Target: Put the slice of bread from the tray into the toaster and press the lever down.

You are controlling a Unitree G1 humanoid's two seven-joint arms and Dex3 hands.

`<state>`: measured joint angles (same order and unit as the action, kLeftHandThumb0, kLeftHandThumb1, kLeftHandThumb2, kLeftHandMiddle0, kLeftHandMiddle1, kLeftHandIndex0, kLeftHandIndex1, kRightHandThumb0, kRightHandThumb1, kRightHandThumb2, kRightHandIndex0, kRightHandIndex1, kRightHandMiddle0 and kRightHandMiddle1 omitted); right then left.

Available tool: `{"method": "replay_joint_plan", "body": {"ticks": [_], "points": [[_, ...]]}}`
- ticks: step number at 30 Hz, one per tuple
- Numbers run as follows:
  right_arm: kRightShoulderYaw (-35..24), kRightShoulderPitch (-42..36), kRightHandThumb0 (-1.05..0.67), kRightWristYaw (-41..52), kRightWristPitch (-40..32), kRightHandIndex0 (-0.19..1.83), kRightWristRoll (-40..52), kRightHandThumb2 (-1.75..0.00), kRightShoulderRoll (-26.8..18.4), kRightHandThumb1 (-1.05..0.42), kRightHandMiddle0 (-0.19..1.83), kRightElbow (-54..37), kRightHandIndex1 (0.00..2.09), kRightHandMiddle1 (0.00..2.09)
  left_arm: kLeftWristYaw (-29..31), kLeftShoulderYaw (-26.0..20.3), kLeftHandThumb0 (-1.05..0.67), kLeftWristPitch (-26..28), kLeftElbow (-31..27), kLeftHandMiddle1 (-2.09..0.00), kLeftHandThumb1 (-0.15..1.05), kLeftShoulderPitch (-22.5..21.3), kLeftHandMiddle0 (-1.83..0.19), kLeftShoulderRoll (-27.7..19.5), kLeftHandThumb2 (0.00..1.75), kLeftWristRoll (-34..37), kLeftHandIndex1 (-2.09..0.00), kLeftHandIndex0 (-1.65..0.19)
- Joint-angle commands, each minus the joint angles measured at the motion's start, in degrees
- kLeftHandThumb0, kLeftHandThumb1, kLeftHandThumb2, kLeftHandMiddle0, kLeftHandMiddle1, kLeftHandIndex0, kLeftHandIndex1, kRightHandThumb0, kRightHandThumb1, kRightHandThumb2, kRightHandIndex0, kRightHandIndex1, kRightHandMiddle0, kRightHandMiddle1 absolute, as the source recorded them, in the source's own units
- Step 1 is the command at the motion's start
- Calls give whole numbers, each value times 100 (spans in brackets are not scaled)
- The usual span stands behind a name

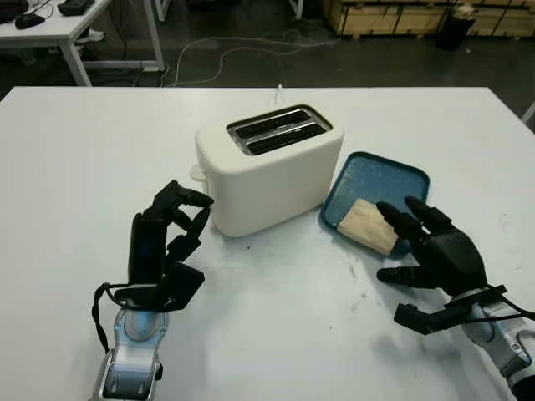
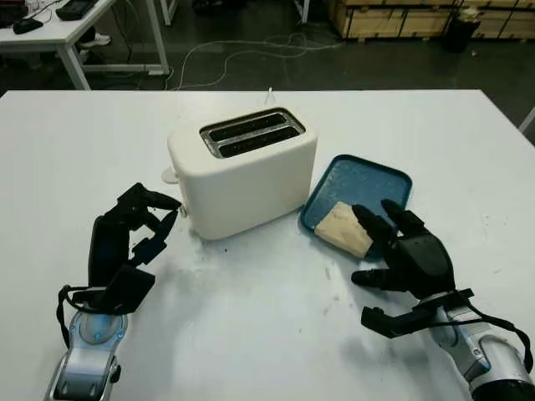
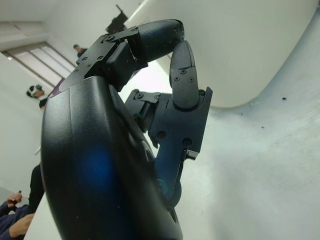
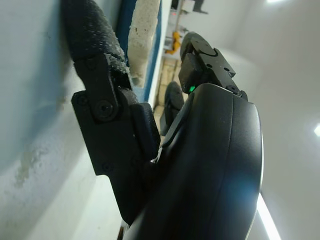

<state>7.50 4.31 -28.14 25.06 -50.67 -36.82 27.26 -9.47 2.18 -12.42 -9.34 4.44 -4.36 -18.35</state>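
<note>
Black and released, the right hand (image 1: 435, 251) at lower right reaches its fingers (image 1: 399, 220) over the slice of bread (image 1: 368, 225), not yet gripping. The bread lies in the blue tray (image 1: 380, 180). At lower left the left hand (image 1: 167, 242) hangs curled, empty (beside the toaster (image 1: 267, 171)). Next: close on the bread and lift it to the slots at centre.

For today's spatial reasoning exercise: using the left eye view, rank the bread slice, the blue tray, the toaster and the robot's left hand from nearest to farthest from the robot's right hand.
1. Bread slice: right at the right hand's fingertips, on the tray's near edge.
2. Blue tray: under and behind the bread.
3. Toaster: table centre, beyond the tray.
4. Left hand: far side of the toaster, fingers curled, holding nothing.
</note>
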Motion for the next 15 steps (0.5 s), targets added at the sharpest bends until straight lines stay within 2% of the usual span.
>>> {"method": "replay_joint_plan", "body": {"ticks": [1, 8, 15], "points": [[218, 82, -71, -183, 49, 42, -97, -1, -45, -82, 47, 290, 9, 7, -20, 39, -33, -70, 1, -175, 92, -36, -62, -8, 45, -46, -130, -56], [572, 243, -65, -345, -53, 53, -14, -1, -50, -86, 56, 462, 11, 7, -3, 27, -33, -103, -13, -175, 92, -33, -64, 1, 45, 35, -130, -57], [575, 127, -60, 296, -484, 59, 155, 0, -120, -87, 61, 8, 11, 6, -8, 46, -32, -115, -90, -175, 92, -27, -65, -14, 45, -15, -132, -57]]}}
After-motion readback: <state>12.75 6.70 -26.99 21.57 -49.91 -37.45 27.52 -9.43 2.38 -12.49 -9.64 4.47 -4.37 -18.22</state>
